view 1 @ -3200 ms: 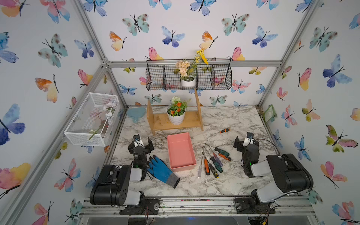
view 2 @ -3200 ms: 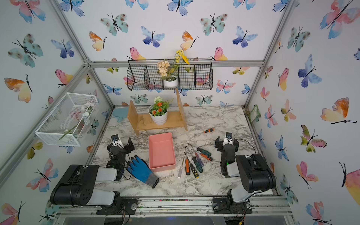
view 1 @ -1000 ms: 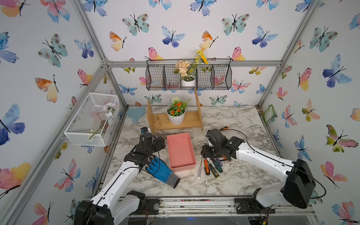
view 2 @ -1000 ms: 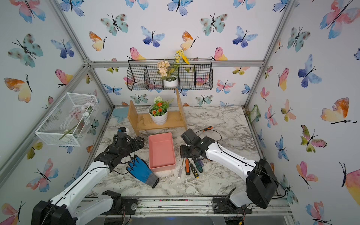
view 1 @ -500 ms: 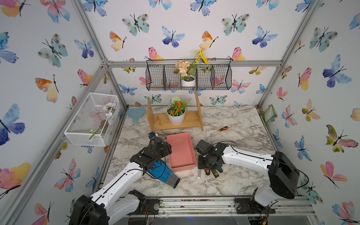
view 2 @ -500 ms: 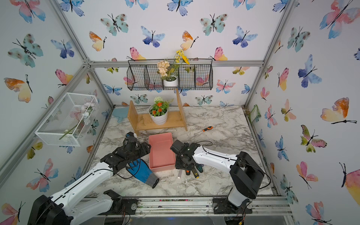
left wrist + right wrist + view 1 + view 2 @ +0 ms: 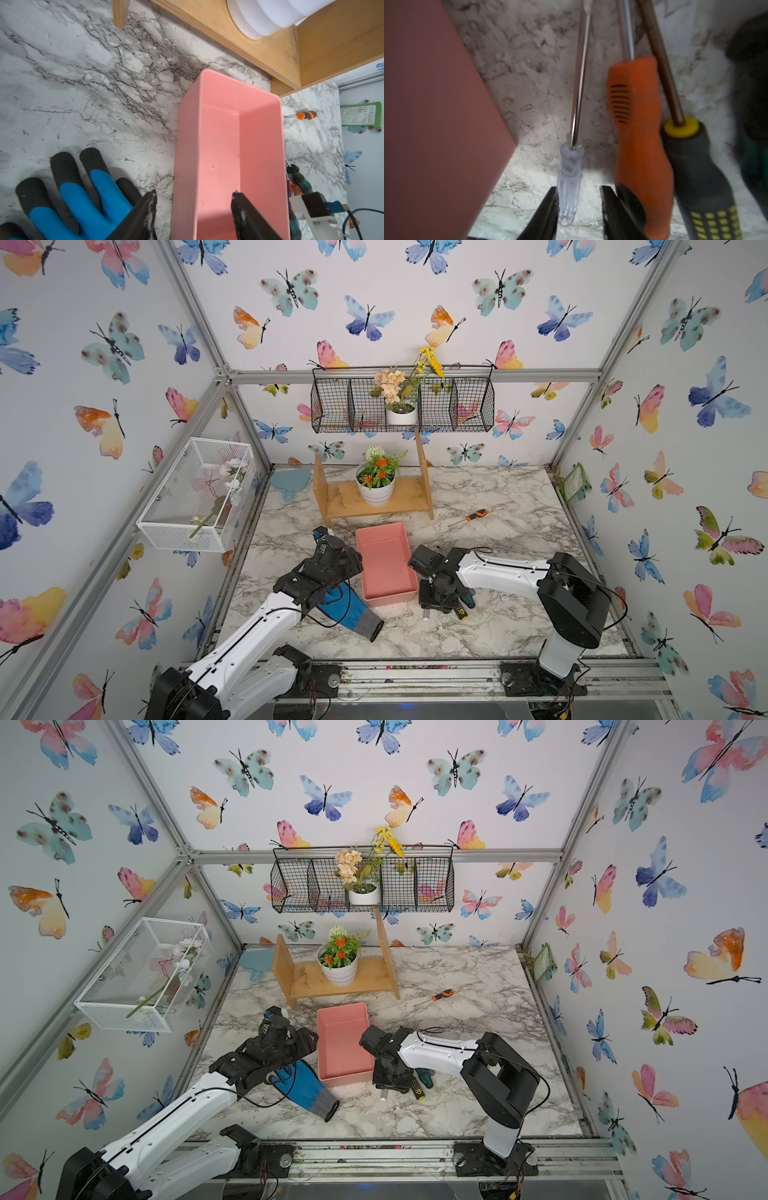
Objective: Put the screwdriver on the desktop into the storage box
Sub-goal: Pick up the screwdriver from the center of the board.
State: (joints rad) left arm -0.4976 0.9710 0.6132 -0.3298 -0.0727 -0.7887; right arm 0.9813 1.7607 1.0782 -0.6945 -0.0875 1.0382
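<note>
Screwdriver [image 7: 570, 182], clear-handled, lies on the counter [image 7: 529, 72] beside the pink box [image 7: 436, 104], between the open jaws of the right tool [image 7: 578, 190]. Risk — the slick handle squirts out, or a jaw drags the neighbouring orange screwdriver [image 7: 637, 135]. Left tool [image 7: 194, 194]: open, astride the box wall.

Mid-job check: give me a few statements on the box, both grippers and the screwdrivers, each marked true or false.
1. The storage box is empty. True.
2. The jaws of the right gripper flank the orange-handled screwdriver. False: they stand either side of the clear-handled screwdriver, and the orange-handled one lies next to it.
3. A small orange-and-grey screwdriver lies apart from the others, nearer the wooden shelf. True.
4. The left gripper is shut on the blue glove. False: its open jaws straddle one wall of the storage box, and the glove lies on the desktop beside it.
</note>
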